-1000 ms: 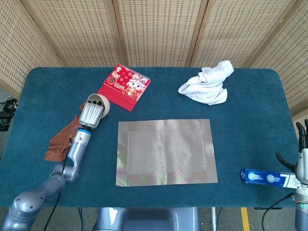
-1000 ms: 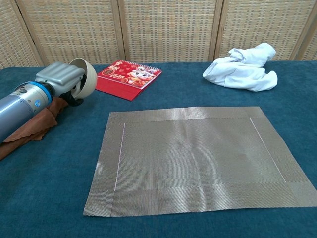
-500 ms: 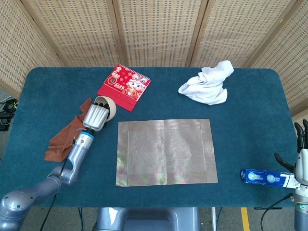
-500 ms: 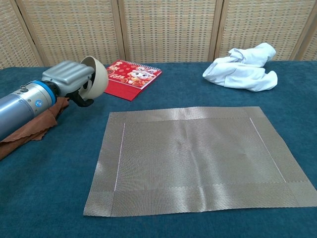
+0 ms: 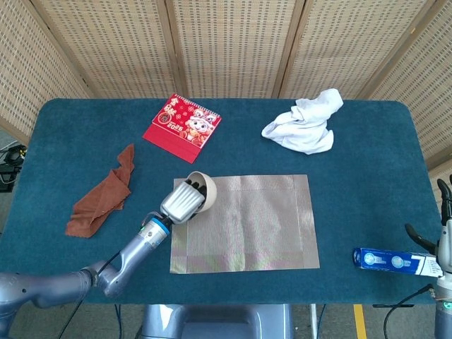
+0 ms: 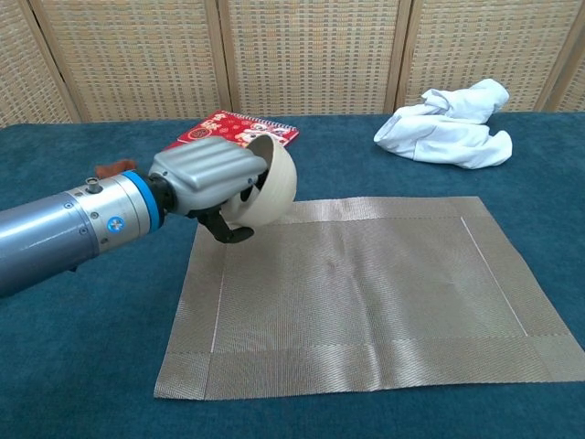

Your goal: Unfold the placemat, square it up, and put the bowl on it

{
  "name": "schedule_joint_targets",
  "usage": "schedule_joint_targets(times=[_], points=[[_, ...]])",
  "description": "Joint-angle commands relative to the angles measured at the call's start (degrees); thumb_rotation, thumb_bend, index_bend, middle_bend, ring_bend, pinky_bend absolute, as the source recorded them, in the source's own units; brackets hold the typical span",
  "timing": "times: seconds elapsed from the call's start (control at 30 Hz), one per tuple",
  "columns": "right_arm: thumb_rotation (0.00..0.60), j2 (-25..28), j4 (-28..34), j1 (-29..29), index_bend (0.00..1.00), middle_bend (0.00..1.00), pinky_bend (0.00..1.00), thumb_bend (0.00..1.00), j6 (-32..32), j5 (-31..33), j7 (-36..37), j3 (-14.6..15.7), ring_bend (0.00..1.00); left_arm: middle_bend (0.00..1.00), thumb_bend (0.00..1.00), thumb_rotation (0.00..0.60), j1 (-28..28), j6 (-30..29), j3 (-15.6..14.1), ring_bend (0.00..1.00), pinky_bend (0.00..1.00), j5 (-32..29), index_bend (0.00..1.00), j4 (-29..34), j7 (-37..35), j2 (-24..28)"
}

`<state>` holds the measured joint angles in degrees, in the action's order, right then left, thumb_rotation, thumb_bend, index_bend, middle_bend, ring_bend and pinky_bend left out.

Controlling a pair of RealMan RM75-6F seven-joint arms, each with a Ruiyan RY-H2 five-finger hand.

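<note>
Bowl (image 6: 272,187), cream-coloured, is gripped by the left hand (image 6: 208,179) with fingers wrapped over its rim; it is tipped on its side and held above the far-left part of the placemat (image 6: 366,293), off the surface. Placemat lies flat and unfolded on the blue table (image 5: 367,183), edges roughly parallel to the table edge. Right hand (image 5: 443,233) shows only at the lower right frame edge in the head view, fingers apart and empty, just beside a blue box (image 5: 395,260). Red calendar (image 5: 182,127) lies beyond the placemat, white cloth (image 5: 304,123) toward the far right, brown cloth (image 5: 102,198) crumpled to the left, well apart from the placemat.
</note>
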<state>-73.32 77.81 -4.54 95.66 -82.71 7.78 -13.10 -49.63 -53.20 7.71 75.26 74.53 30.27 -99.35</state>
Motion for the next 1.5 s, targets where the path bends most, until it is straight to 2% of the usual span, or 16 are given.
schedule_joint_targets(times=[0.03,0.37,0.7,0.9,0.97,1.07,1.5], points=[[0.600,0.13,0.11,0.07,0.10,0.00,0.00,0.29,0.14,0.12,0.31,-0.17,0.00,0.38,0.49,0.600,-1.31,1.98,-0.25,0.40,0.45,-1.50,0.78,1.98,2.74,-0.87],[0.600,0.93,0.51,0.44,0.10,0.00,0.00,0.29,0.71,0.49,1.88,-0.78,0.00,0.38,0.48,0.600,-4.31,5.26,0.75,0.40,0.45,-8.13,0.77,1.14,10.64,-5.69],[0.600,1.53,0.99,0.73,0.10,0.00,0.00,0.29,1.01,0.79,2.85,-1.16,0.00,0.37,0.48,0.600,-6.79,5.26,1.45,0.40,0.43,-12.18,0.75,0.02,16.13,-8.97],[0.600,1.57,1.13,0.75,0.10,0.00,0.00,0.29,1.08,0.70,2.91,-1.16,0.00,0.26,0.46,0.600,-8.26,5.21,2.05,0.30,0.37,-14.54,0.65,1.89,19.05,-8.69],[0.600,1.60,1.20,0.77,0.10,0.00,0.00,0.29,1.13,0.67,2.97,-1.16,0.00,0.18,0.45,0.600,-8.53,4.69,2.00,0.23,0.32,-14.89,0.58,2.45,20.00,-8.57],[0.600,1.65,1.29,0.82,0.10,0.00,0.00,0.29,1.30,0.59,2.94,-1.19,0.00,0.13,0.44,0.600,-8.86,4.40,1.88,0.18,0.30,-15.61,0.52,3.31,20.77,-8.35],[0.600,2.06,1.94,1.07,0.10,0.00,0.00,0.29,1.84,0.30,3.45,-1.26,0.00,0.06,0.43,0.600,-9.25,1.80,1.38,0.13,0.26,-17.78,0.43,8.51,22.07,-5.40]])
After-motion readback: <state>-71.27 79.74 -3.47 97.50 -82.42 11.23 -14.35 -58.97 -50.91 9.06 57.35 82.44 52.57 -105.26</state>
